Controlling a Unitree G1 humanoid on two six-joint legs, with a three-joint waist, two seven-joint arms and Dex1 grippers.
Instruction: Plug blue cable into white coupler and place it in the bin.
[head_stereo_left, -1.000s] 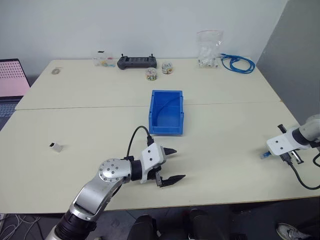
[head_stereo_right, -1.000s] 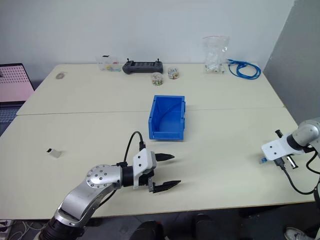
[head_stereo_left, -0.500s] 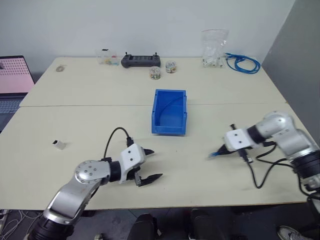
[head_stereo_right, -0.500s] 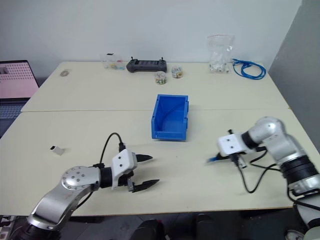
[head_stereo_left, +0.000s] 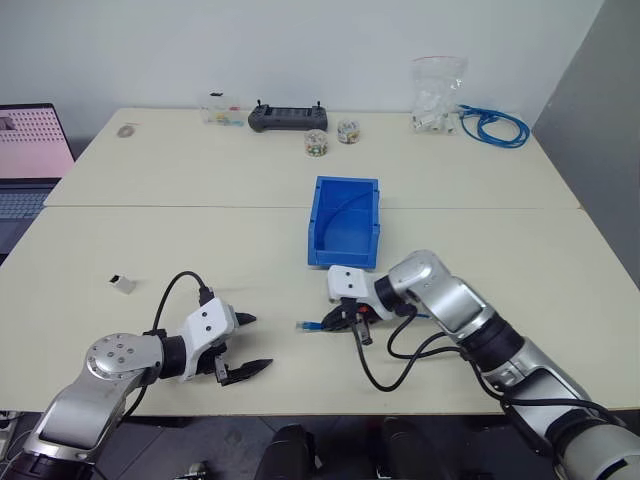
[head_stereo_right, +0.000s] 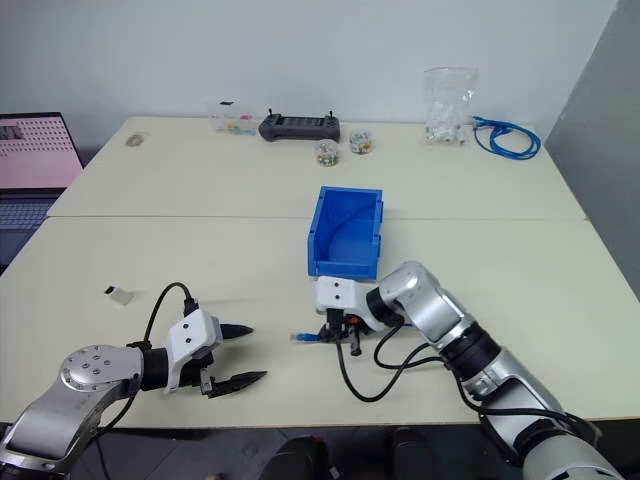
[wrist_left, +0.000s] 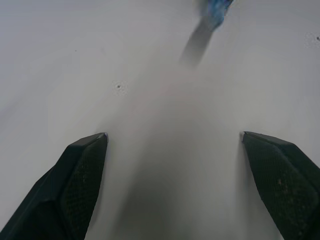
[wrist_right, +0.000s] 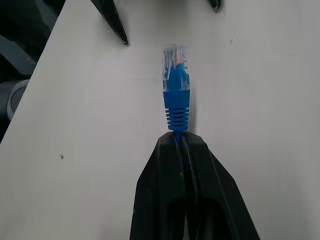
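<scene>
Right arm's swung in from table's (head_stereo_left: 520, 250) right edge to centre, just in front of bright-blue plastic bin (head_stereo_left: 345, 222). Right fingers (wrist_right: 182, 145) clamp thin stiff blue cable (head_stereo_left: 312, 326) behind its clear plug. Left fingers (head_stereo_left: 250, 320) wide apart, empty. Tiny white coupler block (head_stereo_left: 122, 284) far left: light, slippery, pinch sides.

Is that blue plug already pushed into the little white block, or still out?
Out. The blue cable sits bare-ended in the shut right gripper; the white coupler lies apart.
</scene>
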